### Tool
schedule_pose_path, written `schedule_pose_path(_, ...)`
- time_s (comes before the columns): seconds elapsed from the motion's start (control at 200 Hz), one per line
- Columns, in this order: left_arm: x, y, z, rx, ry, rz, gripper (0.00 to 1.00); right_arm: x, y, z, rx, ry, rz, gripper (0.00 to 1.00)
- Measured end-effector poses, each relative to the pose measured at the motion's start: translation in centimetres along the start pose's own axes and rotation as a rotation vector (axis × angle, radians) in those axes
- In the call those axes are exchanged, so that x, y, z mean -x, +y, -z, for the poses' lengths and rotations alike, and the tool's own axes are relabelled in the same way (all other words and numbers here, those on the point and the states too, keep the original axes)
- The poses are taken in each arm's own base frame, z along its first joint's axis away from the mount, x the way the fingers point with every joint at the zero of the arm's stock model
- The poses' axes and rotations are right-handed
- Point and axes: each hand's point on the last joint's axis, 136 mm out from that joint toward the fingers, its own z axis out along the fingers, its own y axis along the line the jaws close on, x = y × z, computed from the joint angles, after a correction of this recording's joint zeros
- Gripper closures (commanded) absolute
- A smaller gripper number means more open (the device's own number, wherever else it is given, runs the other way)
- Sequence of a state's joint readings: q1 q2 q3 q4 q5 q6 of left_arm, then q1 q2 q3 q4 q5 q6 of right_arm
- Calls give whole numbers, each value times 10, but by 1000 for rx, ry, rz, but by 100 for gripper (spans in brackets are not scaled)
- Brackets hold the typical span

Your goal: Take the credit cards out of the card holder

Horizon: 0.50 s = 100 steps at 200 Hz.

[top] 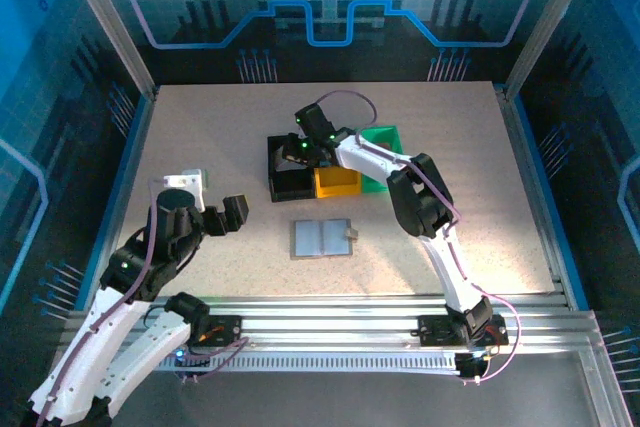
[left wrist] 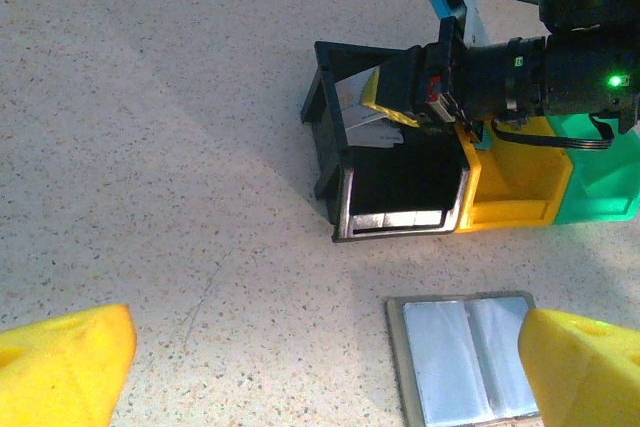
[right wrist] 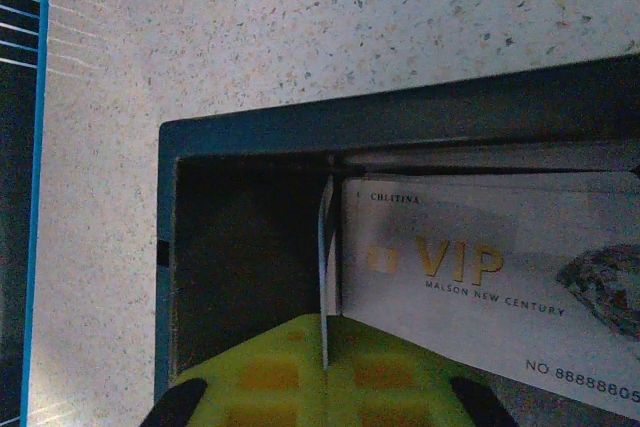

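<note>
The grey card holder (top: 322, 238) lies open and flat on the table, its pale blue-grey pockets (left wrist: 470, 357) facing up. My right gripper (top: 300, 150) reaches into the black bin (top: 283, 185) and is shut on a thin credit card (right wrist: 325, 247), seen edge-on between its yellow pads (right wrist: 260, 372). A whitish VIP card (right wrist: 470, 267) leans inside the bin beside it. From the left wrist view, the right gripper (left wrist: 400, 107) is beside that pale card (left wrist: 352, 97) in the bin. My left gripper (left wrist: 320, 377) hangs open above bare table, left of the card holder.
A yellow bin (top: 336, 183) and a green bin (top: 385, 142) stand in a row to the right of the black bin (left wrist: 400, 222). Bare speckled tabletop (top: 200, 127) spreads to the left and front. Blue walls enclose the table.
</note>
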State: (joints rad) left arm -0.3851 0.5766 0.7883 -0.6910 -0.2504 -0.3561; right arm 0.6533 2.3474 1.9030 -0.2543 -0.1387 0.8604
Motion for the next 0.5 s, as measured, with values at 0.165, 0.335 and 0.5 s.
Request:
schedule_pose_path(0.165, 0, 0, 0, 0, 0, 0, 1, 0, 0, 0, -2, 1, 0, 95)
schedule_pose_path(0.335, 0, 0, 0, 0, 0, 0, 1, 0, 0, 0, -5, 4, 1, 95)
schedule_pose_path(0.5, 0, 0, 0, 0, 0, 0, 1, 0, 0, -1, -7, 5, 1, 94)
